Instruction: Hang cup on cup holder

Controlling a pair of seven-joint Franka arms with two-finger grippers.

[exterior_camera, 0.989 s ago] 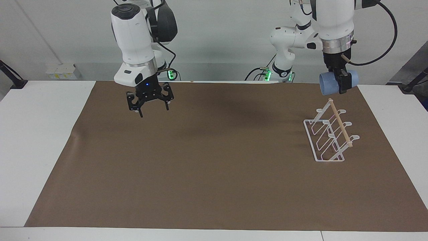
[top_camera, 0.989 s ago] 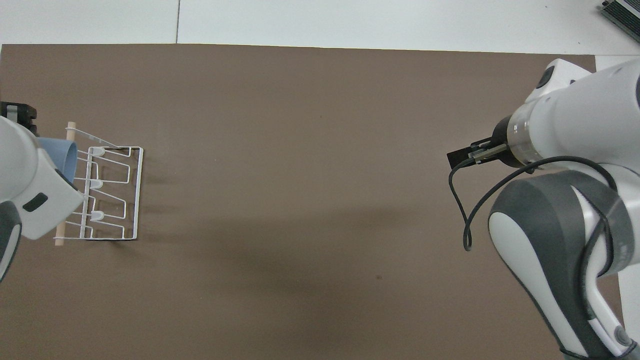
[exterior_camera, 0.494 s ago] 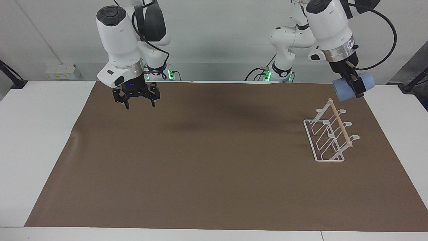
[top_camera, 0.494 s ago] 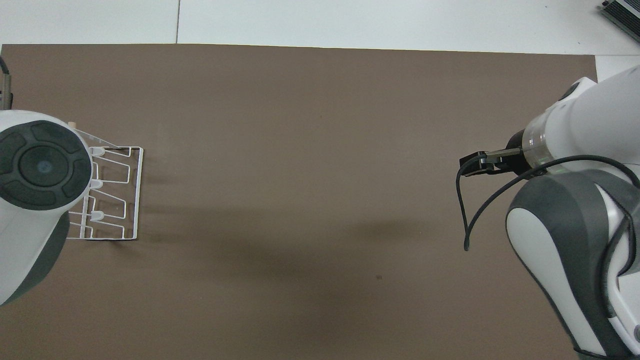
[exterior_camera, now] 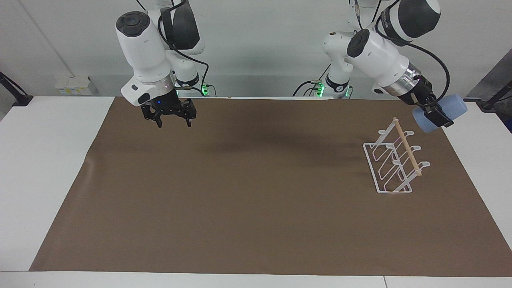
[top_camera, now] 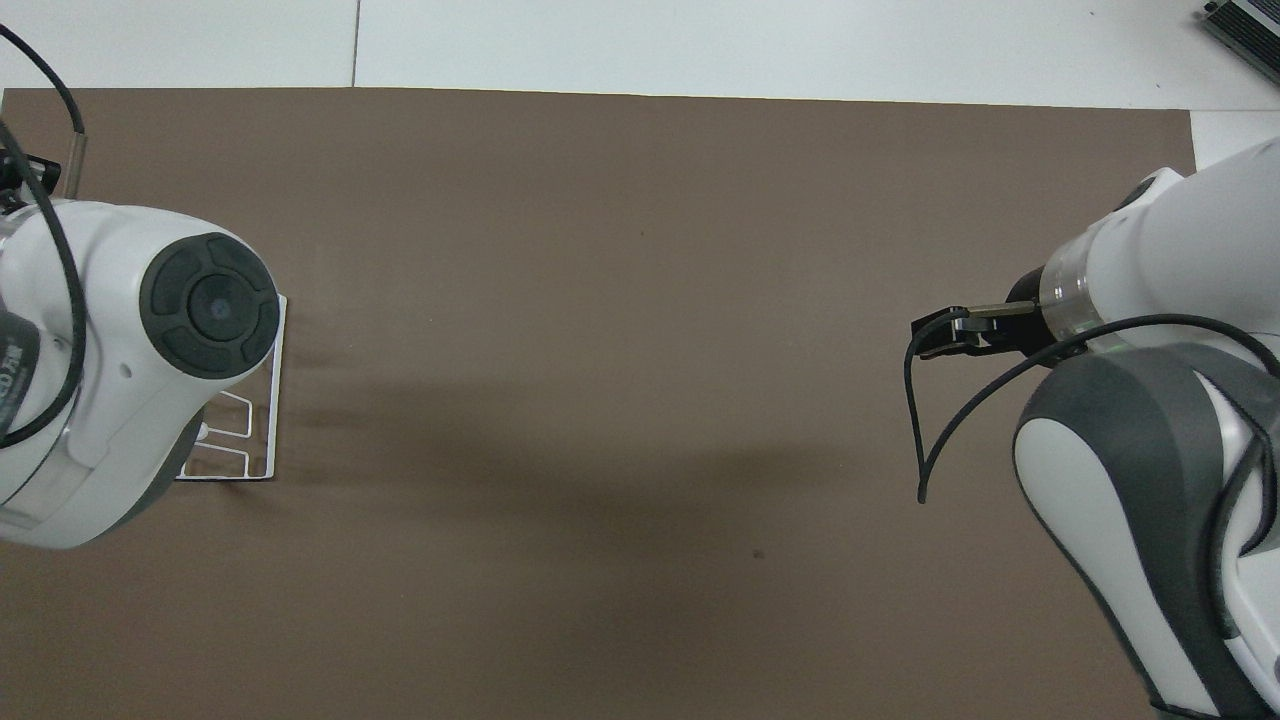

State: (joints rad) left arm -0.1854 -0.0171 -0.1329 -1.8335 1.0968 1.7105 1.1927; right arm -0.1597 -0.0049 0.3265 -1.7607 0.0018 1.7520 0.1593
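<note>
The cup (exterior_camera: pixel 458 105), a light-blue tumbler, lies tilted on its side in my left gripper (exterior_camera: pixel 438 115), which is shut on it. It hangs in the air over the mat, above and beside the dowel end of the cup holder that is farther from the robots, and clear of it. The cup holder (exterior_camera: pixel 395 161) is a white wire rack with a wooden dowel (exterior_camera: pixel 407 147), standing on the mat toward the left arm's end. In the overhead view my left arm hides the cup and most of the cup holder (top_camera: pixel 262 440). My right gripper (exterior_camera: pixel 173 119) hangs open and empty over the mat, well in from its edge nearest the robots, waiting; it also shows in the overhead view (top_camera: pixel 938 334).
A brown mat (exterior_camera: pixel 256 200) covers most of the white table (exterior_camera: pixel 48 168). White table margin lies beside the cup holder at the left arm's end (exterior_camera: pixel 480 160). A cable (top_camera: pixel 925 430) loops from my right wrist.
My left arm has tilted its wrist and carried the cup toward the left arm's end of the table, beside the rack's dowel. My right gripper has drawn back toward the robots.
</note>
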